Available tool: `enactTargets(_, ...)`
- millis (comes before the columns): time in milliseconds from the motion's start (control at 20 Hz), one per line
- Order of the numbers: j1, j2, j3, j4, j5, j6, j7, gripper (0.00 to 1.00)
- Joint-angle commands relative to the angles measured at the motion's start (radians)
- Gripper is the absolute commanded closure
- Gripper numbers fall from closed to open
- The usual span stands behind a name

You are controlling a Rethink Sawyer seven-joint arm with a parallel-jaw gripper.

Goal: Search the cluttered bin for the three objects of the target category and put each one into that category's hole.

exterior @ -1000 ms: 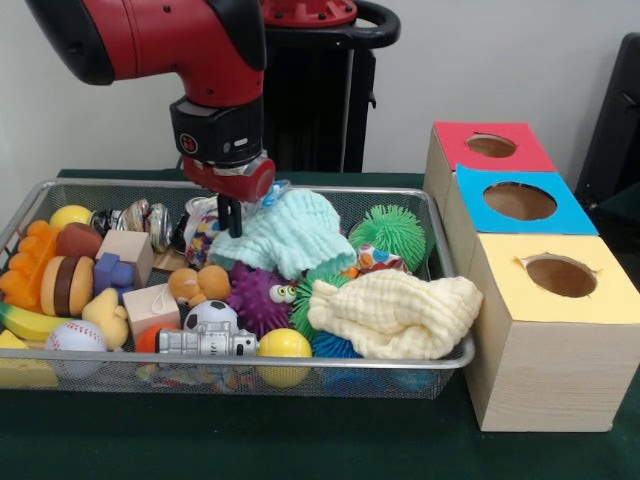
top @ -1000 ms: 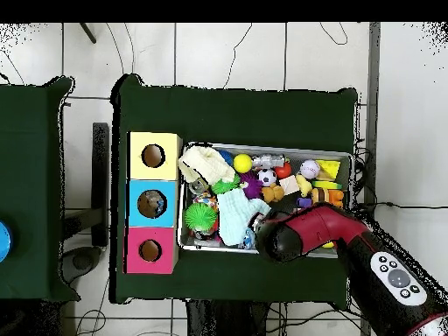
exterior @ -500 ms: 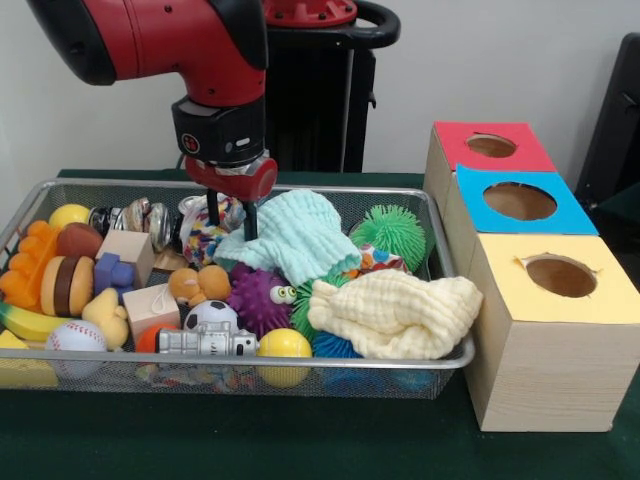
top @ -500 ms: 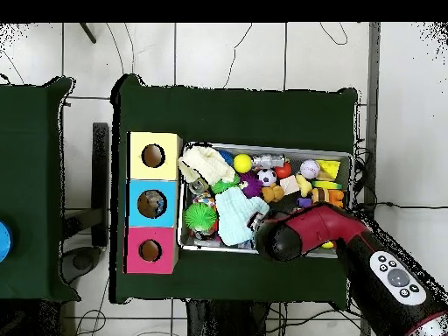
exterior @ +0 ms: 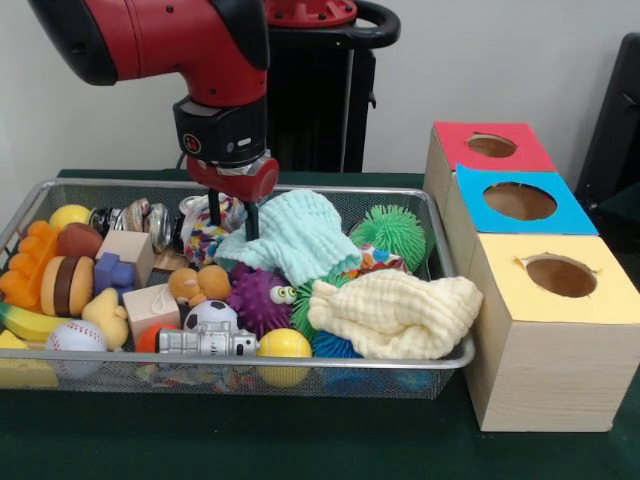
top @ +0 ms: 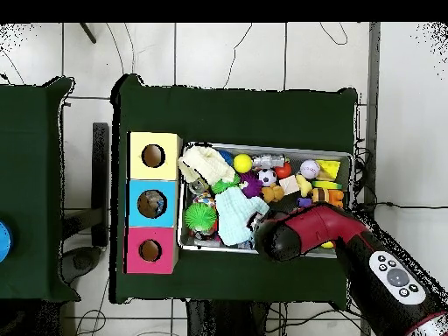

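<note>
The silver wire-mesh bin point(exterior: 448, 352) is full of toys; it also shows in the overhead view point(top: 262, 146). My gripper point(exterior: 232, 226) is open at the bin's back middle. Its left finger is down by a colourful patterned toy point(exterior: 203, 240) and its right finger is at the left edge of a mint-green cloth point(exterior: 300, 235). Nothing is held. The red-topped box with its round hole point(exterior: 491, 146) stands at the far right behind the blue and yellow ones; it also shows in the overhead view point(top: 150, 250). In the overhead view my arm point(top: 302, 234) covers the gripper.
The blue-topped hole point(exterior: 519, 201) and yellow-topped hole point(exterior: 560, 276) are nearer the camera. The bin holds a pale yellow cloth point(exterior: 395, 315), green spiky ball point(exterior: 390, 230), purple spiky ball point(exterior: 255, 298), soccer ball point(exterior: 210, 315), baseball point(exterior: 75, 337), yellow ball point(exterior: 284, 344) and burger point(exterior: 68, 285).
A second ago the fingers were close together over the cloth's left edge; they have since spread apart. The mint cloth has shifted slightly. Little has moved in the last half second.
</note>
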Motion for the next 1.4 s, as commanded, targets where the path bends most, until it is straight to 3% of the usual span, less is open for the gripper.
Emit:
enactTargets(50, 0.001, -0.001, -0.024, -0.038, 0.031, 0.067, 0.037, 0.00)
enactTargets(850, 0.010, -0.136, -0.011, 0.038, 0.113, 0.088, 0.056, 0.00)
enactTargets(1400, 0.002, -0.042, -0.045, 0.022, 0.111, 0.115, 0.025, 0.00)
